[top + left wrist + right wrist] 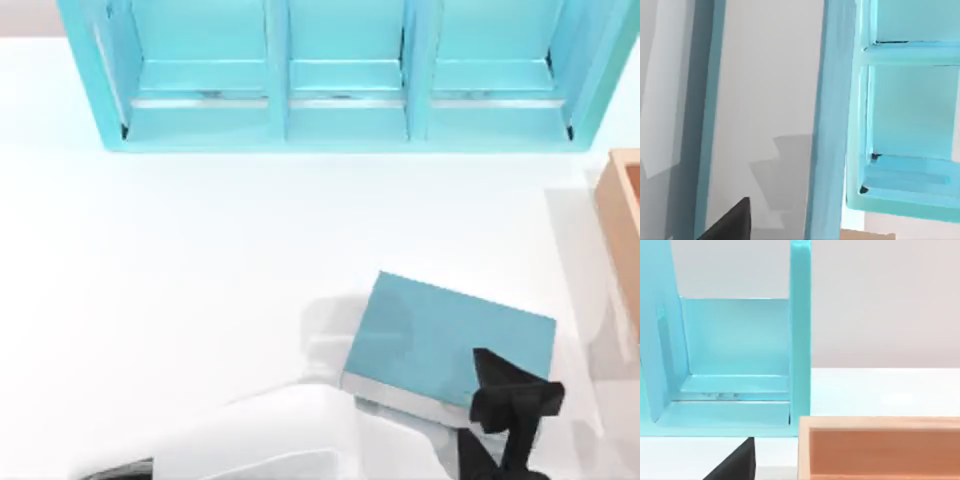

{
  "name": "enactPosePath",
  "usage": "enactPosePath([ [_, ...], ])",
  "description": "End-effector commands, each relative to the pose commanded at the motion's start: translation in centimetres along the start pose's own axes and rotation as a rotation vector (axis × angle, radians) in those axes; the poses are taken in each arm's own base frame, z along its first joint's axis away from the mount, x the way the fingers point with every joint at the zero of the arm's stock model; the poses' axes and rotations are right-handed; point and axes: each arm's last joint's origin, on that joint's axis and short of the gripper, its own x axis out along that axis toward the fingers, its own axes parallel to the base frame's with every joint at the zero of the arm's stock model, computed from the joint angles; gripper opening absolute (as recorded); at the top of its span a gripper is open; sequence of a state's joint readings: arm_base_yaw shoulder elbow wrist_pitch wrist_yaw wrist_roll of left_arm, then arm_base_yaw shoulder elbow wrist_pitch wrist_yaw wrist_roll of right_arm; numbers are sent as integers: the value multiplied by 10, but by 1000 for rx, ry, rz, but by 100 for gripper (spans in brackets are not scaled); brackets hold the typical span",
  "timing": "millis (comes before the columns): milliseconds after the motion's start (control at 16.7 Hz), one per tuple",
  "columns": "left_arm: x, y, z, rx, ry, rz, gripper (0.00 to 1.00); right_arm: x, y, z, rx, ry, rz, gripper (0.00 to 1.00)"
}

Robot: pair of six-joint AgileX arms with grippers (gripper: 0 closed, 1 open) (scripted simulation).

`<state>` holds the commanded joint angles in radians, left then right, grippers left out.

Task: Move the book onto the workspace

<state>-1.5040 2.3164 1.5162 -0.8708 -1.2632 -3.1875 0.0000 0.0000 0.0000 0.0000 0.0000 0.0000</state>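
The teal-blue book (440,335) lies flat, cover up, over the white workspace (200,260) at the front right, its white page edge facing the front. My left gripper (510,395) reaches in from the front and is shut on the book's front right corner, one black finger lying on the cover. In the left wrist view the book's page edge (765,90) stands close between its two teal covers, with a black finger (727,225) beside it. A grey shadow falls left of the book; I cannot tell whether it touches the table. My right gripper (732,465) is parked at the front right.
The light-blue compartmented shelf (345,125) spans the back of the table. A tan wooden box (622,230) stands at the right edge, close to the book's right side. My left arm's white body (270,440) crosses the front edge.
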Motion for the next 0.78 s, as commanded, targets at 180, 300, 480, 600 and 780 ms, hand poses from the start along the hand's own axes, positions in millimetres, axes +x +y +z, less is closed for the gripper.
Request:
enactPosePath([
  [180,-29,4,6,12,-9,1,100,0,0,0,0,0,0,100],
  [300,-47,3,11,10,-16,-6,100,0,0,0,0,0,0,100],
  [480,-69,0,16,-6,-20,-23,100,0,0,0,0,0,0,100],
  [600,-80,-2,18,-18,-19,-31,100,0,0,0,0,0,0,100],
  [780,-84,-4,19,-25,-18,-36,100,0,0,0,0,0,0,100],
])
